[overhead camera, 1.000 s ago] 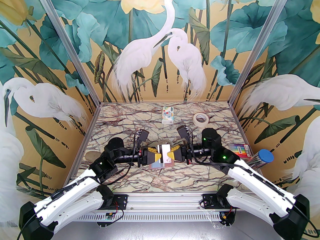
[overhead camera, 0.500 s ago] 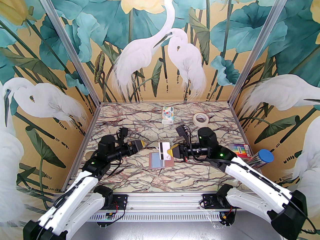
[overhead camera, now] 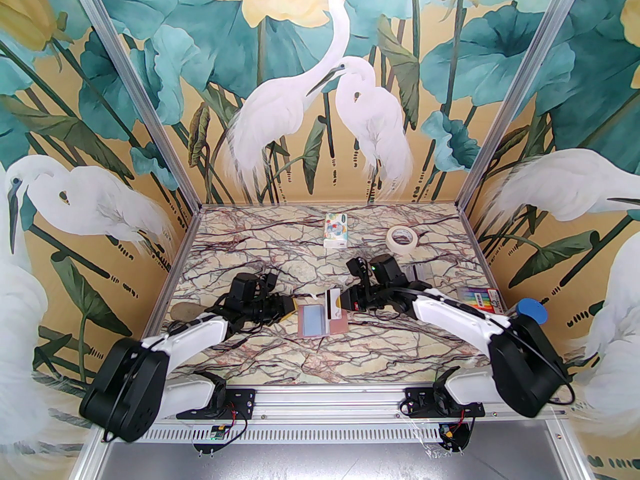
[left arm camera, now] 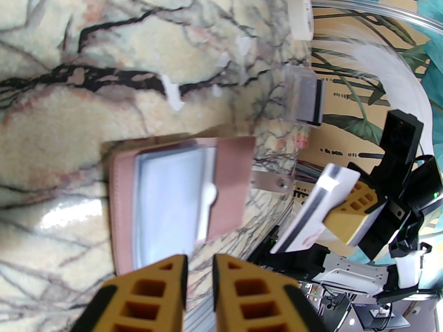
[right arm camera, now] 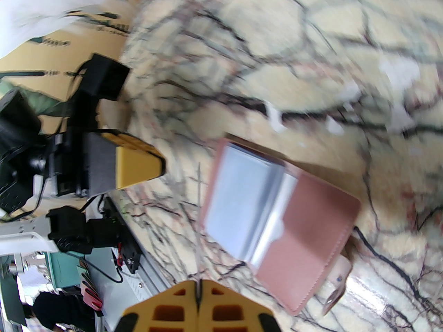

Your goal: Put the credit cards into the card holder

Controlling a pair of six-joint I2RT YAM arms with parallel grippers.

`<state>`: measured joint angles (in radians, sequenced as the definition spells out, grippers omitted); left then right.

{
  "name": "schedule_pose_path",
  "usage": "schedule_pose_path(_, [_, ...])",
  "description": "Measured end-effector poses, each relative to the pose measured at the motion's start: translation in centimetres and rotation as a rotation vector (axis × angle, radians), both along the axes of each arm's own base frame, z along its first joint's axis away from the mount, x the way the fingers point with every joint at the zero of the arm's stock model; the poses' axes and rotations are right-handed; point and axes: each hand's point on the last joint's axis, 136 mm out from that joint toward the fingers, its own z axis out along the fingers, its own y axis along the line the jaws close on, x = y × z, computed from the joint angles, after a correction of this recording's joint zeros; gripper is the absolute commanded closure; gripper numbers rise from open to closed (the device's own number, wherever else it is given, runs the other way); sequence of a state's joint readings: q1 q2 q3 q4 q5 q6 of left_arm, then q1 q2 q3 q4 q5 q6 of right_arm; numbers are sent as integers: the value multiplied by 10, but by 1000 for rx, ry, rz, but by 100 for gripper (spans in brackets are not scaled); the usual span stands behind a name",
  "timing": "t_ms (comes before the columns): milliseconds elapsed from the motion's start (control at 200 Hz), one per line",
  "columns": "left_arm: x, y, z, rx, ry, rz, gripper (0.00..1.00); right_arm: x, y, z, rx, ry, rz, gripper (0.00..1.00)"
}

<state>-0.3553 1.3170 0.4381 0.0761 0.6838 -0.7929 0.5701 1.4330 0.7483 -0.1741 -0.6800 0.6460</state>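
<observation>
The card holder (overhead camera: 320,321) lies open on the marble table, pink outside with a pale blue lining (left arm camera: 173,199) (right arm camera: 277,216). My right gripper (overhead camera: 336,304) is shut on a whitish credit card (overhead camera: 330,302) with a dark stripe, held on edge just above the holder's middle. The left wrist view shows that card (left arm camera: 308,220) tilted in the right gripper (left arm camera: 332,216). The right wrist view shows only its thin edge (right arm camera: 199,192) between the shut right gripper (right arm camera: 199,291). My left gripper (overhead camera: 291,304) (left arm camera: 199,271) sits low at the holder's left edge, a narrow gap between its fingers, nothing in it.
A white patterned tissue pack (overhead camera: 336,229) and a tape roll (overhead camera: 402,239) stand at the back. A clear plastic box (overhead camera: 417,270) (left arm camera: 304,95) lies behind the right arm. A striped coloured pack (overhead camera: 481,298) and a blue-capped tube (overhead camera: 530,312) sit at the right edge.
My left gripper let go of the card, pulled back, then came down low beside the holder with its jaws much narrower. The right gripper lowered the card toward the holder.
</observation>
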Motion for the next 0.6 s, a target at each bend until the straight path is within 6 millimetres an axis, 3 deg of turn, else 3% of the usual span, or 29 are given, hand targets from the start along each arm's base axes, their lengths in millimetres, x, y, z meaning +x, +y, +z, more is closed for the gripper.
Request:
schedule_pose_path(300, [-3,-13,-27,26,33,-39,86,6,3,-36,-37,113,-44,100])
schedule_pose_path(600, [-11,-9,-38,45,43,-33,87,6,6,-51,-45,149,-50,100])
